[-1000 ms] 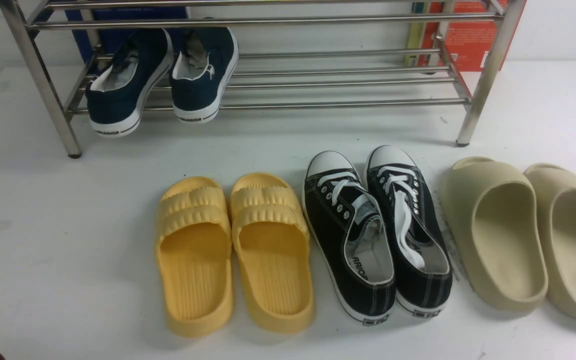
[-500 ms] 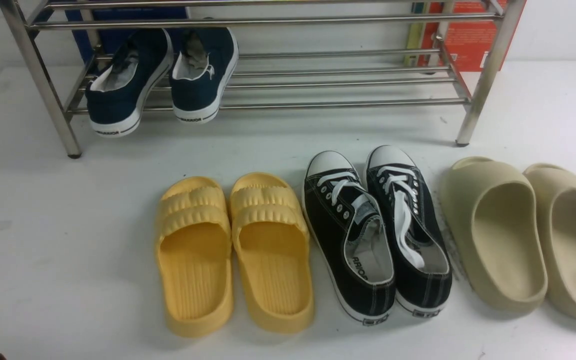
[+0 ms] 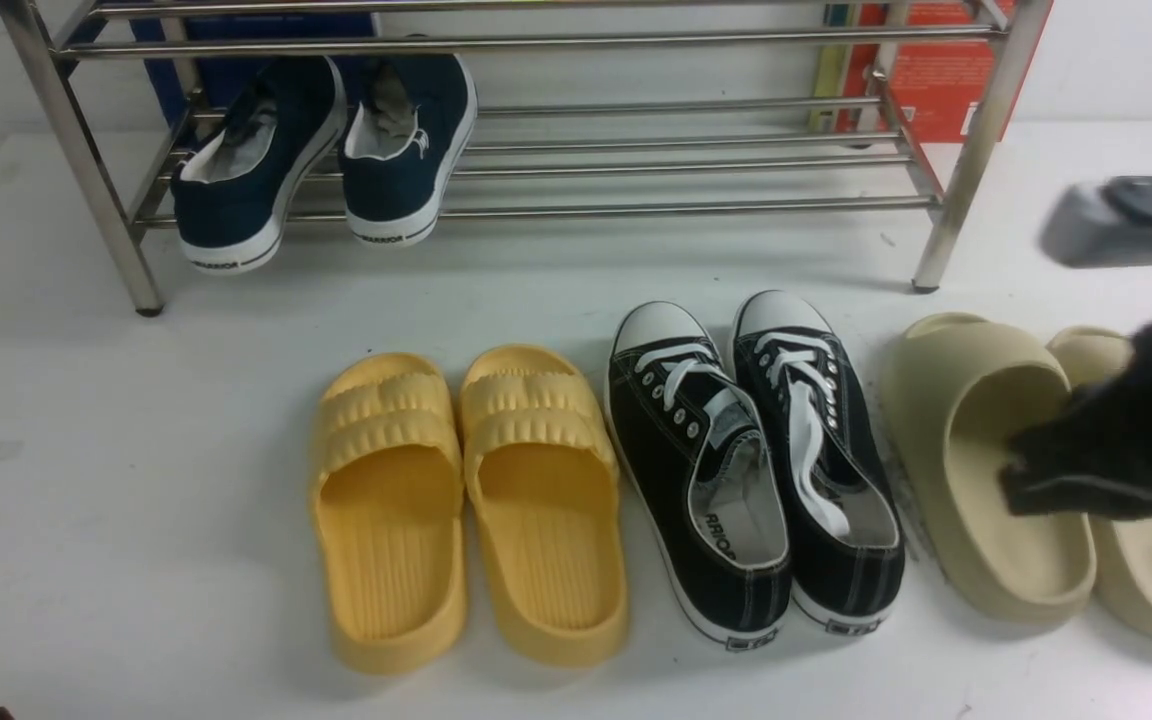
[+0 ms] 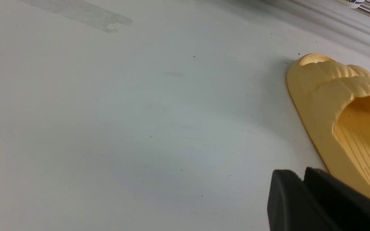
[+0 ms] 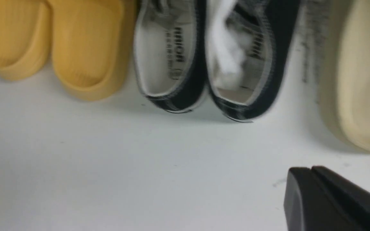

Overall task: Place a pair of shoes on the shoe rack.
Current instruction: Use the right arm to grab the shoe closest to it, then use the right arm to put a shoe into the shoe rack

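1. The pair of shoes (image 3: 671,440) is two black canvas low-tops with white laces, white rubber toe caps, white soles and white stitching. They stand upright side by side on the white surface (image 3: 136,500), their sides touching, toes toward the rack and heels toward the front camera. A loose lace on the right shoe trails back into its opening.
2. The shoe rack (image 3: 696,209) is shiny silver metal, with horizontal tube shelves on slanted legs. It stands behind the pair, clear of it.
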